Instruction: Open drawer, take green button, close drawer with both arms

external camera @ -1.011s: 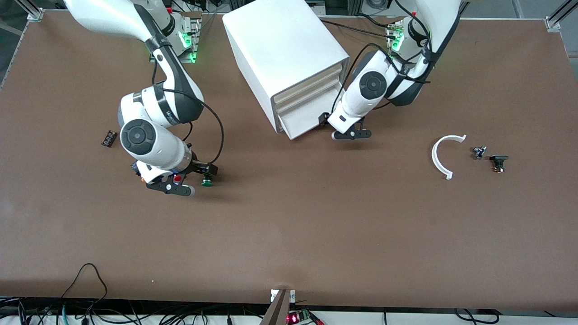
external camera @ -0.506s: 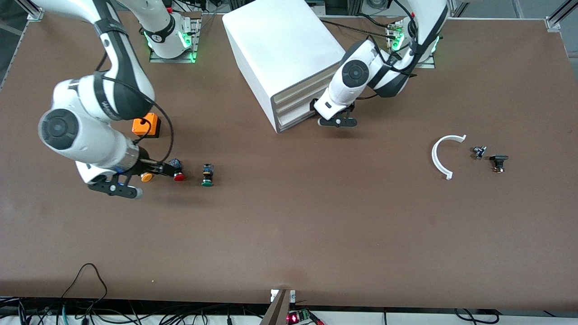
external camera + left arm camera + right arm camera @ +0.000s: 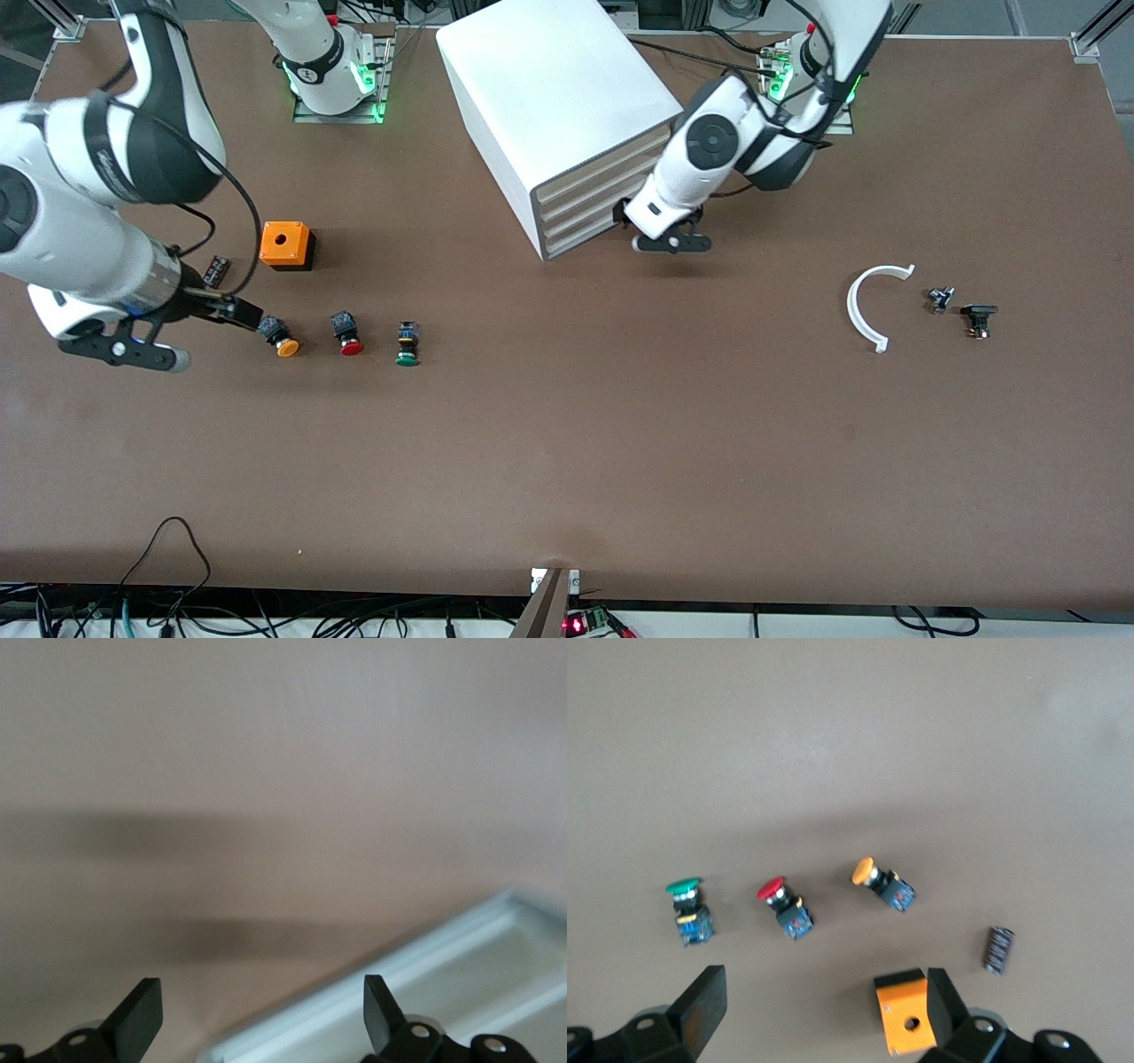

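The green-capped button (image 3: 407,345) lies on the table nearer the front camera than the white cabinet (image 3: 549,80), beside a red-capped button (image 3: 346,334) and an orange-capped one (image 3: 279,338). The lowest drawer (image 3: 580,233) sits shut, flush with the drawers above it. My left gripper (image 3: 624,213) is open and empty, just in front of that drawer; its wrist view (image 3: 261,1019) shows bare table and a white cabinet edge (image 3: 425,992). My right gripper (image 3: 236,310) is open and empty, up over the table beside the orange-capped button. Its wrist view (image 3: 824,1014) shows the green button (image 3: 687,908).
An orange box with a hole (image 3: 286,245) and a small dark part (image 3: 215,270) lie near the right arm; both show in its wrist view: box (image 3: 905,1023), part (image 3: 998,950). A white curved piece (image 3: 873,306) and two small dark parts (image 3: 978,319) lie toward the left arm's end.
The open drawer has been pushed shut by the left gripper. The right gripper left the green button on the table, rose and moved toward the right arm's end, uncovering the other buttons and the orange box.
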`<control>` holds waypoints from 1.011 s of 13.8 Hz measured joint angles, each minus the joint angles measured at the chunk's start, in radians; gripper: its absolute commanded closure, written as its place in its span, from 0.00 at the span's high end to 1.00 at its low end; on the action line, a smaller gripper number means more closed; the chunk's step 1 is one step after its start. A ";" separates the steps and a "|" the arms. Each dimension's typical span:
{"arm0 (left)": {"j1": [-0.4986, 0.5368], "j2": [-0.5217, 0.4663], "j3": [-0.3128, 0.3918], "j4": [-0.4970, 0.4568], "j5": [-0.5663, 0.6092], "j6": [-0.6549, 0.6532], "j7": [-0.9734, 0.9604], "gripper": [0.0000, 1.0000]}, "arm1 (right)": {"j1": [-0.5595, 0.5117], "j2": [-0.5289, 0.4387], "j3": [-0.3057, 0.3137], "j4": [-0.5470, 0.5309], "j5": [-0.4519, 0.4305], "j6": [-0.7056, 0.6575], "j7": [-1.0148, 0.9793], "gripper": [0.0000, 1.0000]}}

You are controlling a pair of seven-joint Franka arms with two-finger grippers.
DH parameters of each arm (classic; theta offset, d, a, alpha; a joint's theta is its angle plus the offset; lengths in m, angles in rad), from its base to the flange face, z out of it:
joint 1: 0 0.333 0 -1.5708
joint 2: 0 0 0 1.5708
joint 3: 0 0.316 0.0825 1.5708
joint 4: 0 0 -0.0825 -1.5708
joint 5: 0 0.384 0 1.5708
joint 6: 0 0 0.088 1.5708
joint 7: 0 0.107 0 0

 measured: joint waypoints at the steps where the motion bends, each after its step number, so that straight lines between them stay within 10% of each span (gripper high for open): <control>1: 0.047 -0.022 0.023 0.024 0.000 0.005 0.002 1.00 | -0.003 -0.015 0.000 0.027 -0.008 -0.040 -0.020 1.00; 5: 0.143 -0.156 0.124 0.112 0.001 -0.111 0.147 1.00 | -0.097 -0.047 -0.008 0.048 -0.044 -0.072 -0.217 1.00; 10: 0.166 -0.325 0.309 0.319 0.001 -0.564 0.546 1.00 | -0.135 -0.071 -0.085 0.044 0.009 -0.114 -0.354 1.00; 14: 0.207 -0.374 0.383 0.398 0.077 -0.681 0.792 1.00 | -0.134 -0.196 -0.086 -0.128 0.022 -0.050 -0.353 1.00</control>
